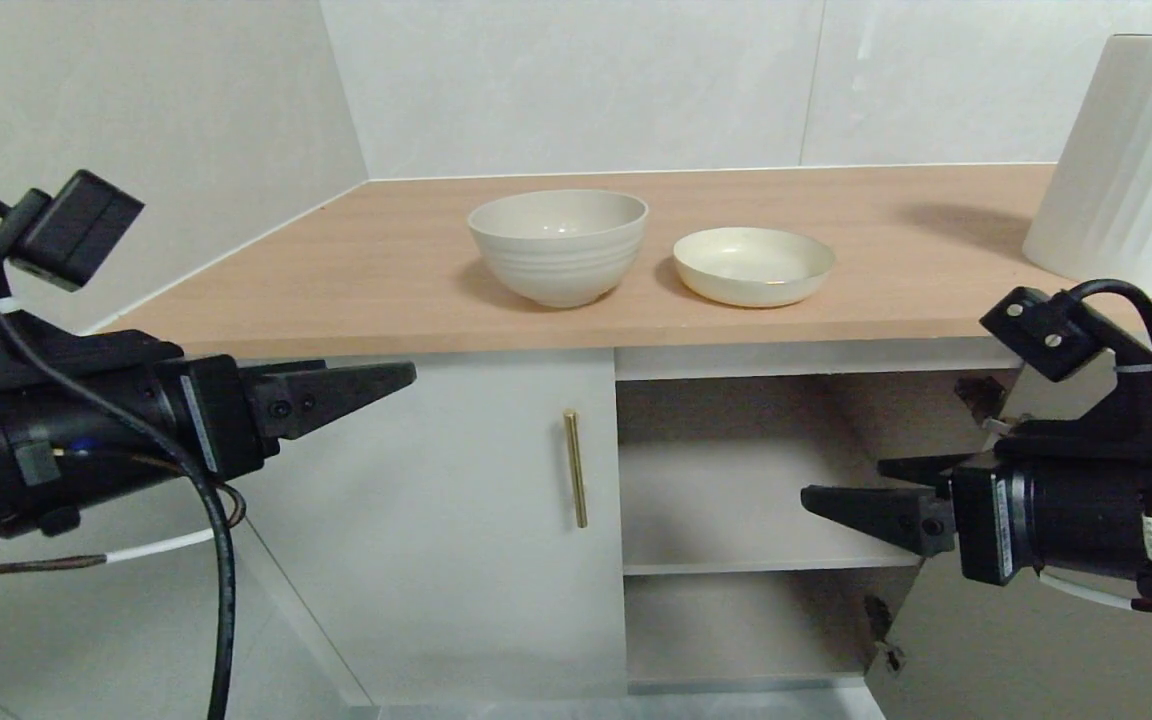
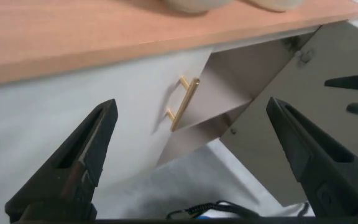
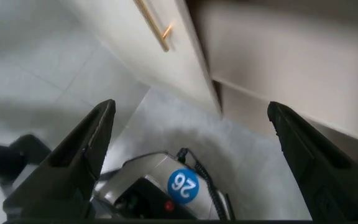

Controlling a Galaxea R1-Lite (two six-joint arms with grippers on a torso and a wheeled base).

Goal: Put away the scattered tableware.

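White wood-topped cabinet [image 1: 336, 290] open on its right half, room above and below its white inner shelf [image 1: 756, 566], closed brass-handled white door [image 1: 456, 500] blocking its left half, deep cream ribbed bowl [image 1: 558, 245], shallow cream dish [image 1: 754, 264] and white pleated lampshade [image 1: 1131, 160] atop

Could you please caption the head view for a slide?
Bowl and dish sit on the counter above the open cabinet, with left gripper and right gripper open before it.
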